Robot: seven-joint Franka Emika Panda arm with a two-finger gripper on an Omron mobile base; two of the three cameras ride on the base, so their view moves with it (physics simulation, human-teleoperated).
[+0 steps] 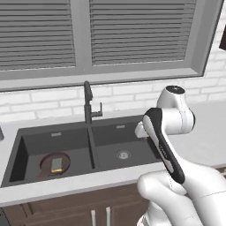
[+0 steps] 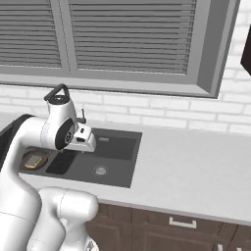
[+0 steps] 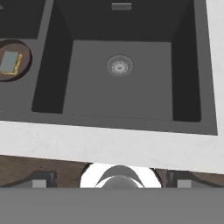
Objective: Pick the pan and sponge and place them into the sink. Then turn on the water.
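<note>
The black faucet (image 1: 88, 103) rises from the far rim of the sink (image 1: 90, 145) at the divider between the two basins, its spout arching up in front of the white brick wall (image 1: 48, 102) and the shuttered window (image 1: 110, 33); no stream shows below the spout. The pan (image 1: 54, 163) lies flat on the floor of the left basin, and the sponge (image 1: 56, 164) rests inside it, yellow edge showing. The right basin holds just its round metal drain (image 1: 123, 155), so its floor is open room. The pale counter (image 2: 196, 166) runs wide and bare to the right of the sink, and a narrow strip of it separates the near rim from the brown cabinet fronts (image 1: 66, 209) below. The arm's bent elbow stands above the right basin's right edge in the left base view, partly covering that corner. In the hand view the gripper (image 3: 111, 178) hangs over the near counter edge looking into the right basin; its dark fingertips (image 3: 41, 179) sit far apart at the bottom corners, spread wide, with nothing between them and touching nothing, though they are dim against the cabinet wood and hard to trace exactly.
</note>
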